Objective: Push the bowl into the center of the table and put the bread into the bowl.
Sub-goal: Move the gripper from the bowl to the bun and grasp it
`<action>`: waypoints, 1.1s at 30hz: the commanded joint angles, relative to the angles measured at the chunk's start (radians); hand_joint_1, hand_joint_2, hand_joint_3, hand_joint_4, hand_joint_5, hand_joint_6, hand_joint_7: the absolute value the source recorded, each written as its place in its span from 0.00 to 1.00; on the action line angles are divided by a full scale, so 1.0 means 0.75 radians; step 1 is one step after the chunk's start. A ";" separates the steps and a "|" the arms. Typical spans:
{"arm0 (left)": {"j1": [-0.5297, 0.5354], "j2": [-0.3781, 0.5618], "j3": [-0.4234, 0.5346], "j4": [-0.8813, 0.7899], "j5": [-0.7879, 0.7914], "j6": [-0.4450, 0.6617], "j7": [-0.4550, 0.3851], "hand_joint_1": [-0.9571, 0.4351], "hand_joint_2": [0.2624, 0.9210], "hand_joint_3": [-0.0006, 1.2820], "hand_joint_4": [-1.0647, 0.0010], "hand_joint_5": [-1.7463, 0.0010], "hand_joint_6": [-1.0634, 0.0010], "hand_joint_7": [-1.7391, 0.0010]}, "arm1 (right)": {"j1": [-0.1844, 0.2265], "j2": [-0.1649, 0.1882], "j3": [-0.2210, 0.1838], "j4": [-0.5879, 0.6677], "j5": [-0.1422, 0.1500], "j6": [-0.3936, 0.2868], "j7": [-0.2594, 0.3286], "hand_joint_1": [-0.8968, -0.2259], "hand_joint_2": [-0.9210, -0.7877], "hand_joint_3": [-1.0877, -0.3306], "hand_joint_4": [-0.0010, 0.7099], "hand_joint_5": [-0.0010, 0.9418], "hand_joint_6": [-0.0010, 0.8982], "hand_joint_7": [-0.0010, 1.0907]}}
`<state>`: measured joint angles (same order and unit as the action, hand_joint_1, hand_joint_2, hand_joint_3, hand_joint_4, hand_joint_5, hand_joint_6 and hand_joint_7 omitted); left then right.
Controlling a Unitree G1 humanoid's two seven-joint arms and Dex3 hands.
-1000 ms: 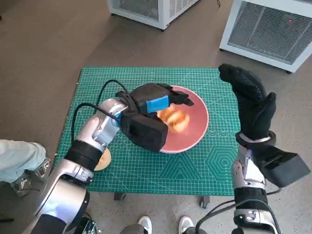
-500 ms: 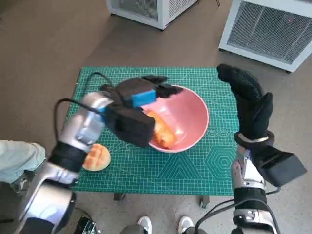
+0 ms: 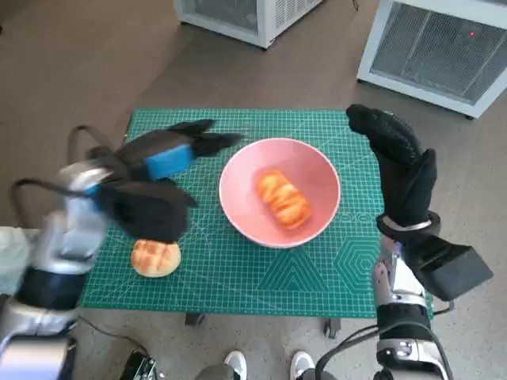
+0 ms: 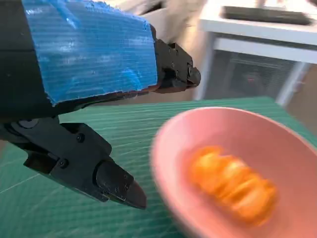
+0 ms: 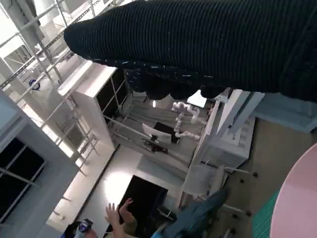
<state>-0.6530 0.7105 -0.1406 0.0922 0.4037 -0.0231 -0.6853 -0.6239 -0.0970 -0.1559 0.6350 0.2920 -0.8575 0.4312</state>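
Blue-taped left hand (image 3: 170, 154) spread above table (image 3: 317, 273)

Evenly lit from above in the head view, bright without glare. Soft shadows only, under the pink bowl (image 3: 280, 192) on the green cutting mat (image 3: 317, 269). Heavy motion blur over the left hand (image 3: 162, 162) and its forearm; sharp elsewhere. Slight wide-angle bending toward the edges. Smeared bread (image 4: 233, 183) and bowl rim in the left wrist view. Strong backlight, blown-out whites behind the dark glove (image 5: 198, 39) in the right wrist view.
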 commanded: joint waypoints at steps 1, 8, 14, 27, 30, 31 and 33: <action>0.100 0.072 0.065 -0.125 -0.032 0.081 -0.042 0.62 0.67 0.00 0.98 1.00 0.81 1.00 | -0.011 0.015 0.004 0.036 0.015 0.021 0.024 0.20 0.00 0.46 0.37 0.00 0.13 0.47; 0.241 0.162 0.121 -0.233 -0.021 0.106 -0.052 0.64 0.66 0.00 0.97 1.00 0.81 1.00 | -0.030 0.021 0.007 0.054 0.037 0.034 0.052 0.20 0.00 0.46 0.37 0.00 0.15 0.48; 0.353 0.210 0.146 -0.287 -0.016 0.096 -0.046 0.66 0.66 0.00 0.97 1.00 0.82 1.00 | -0.042 0.025 0.005 0.067 0.042 0.036 0.072 0.20 0.00 0.45 0.38 0.01 0.15 0.48; 0.507 0.208 0.133 -0.331 0.010 0.122 -0.021 0.64 0.66 0.00 0.94 1.00 0.81 1.00 | -0.052 0.030 0.001 0.078 0.053 0.044 0.111 0.21 0.00 0.45 0.38 0.01 0.14 0.49; 0.521 0.195 0.110 -0.334 0.024 0.151 -0.027 0.64 0.67 0.00 0.94 1.00 0.81 1.00 | -0.054 0.031 0.000 0.080 0.055 0.047 0.121 0.21 0.00 0.45 0.38 0.01 0.14 0.49; 0.523 0.192 0.103 -0.334 0.027 0.157 -0.029 0.64 0.67 0.00 0.93 1.00 0.81 1.00 | -0.055 0.031 -0.001 0.081 0.055 0.049 0.123 0.21 0.00 0.45 0.38 0.01 0.14 0.49; 0.526 0.183 0.091 -0.323 0.031 0.161 -0.029 0.64 0.67 0.00 0.93 1.00 0.81 1.00 | -0.056 0.031 -0.002 0.082 0.057 0.051 0.128 0.21 0.00 0.45 0.38 0.01 0.14 0.49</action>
<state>-0.2693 0.8575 -0.0540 -0.1401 0.4217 0.0873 -0.7081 -0.6699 -0.0767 -0.1536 0.6781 0.3249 -0.8343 0.5148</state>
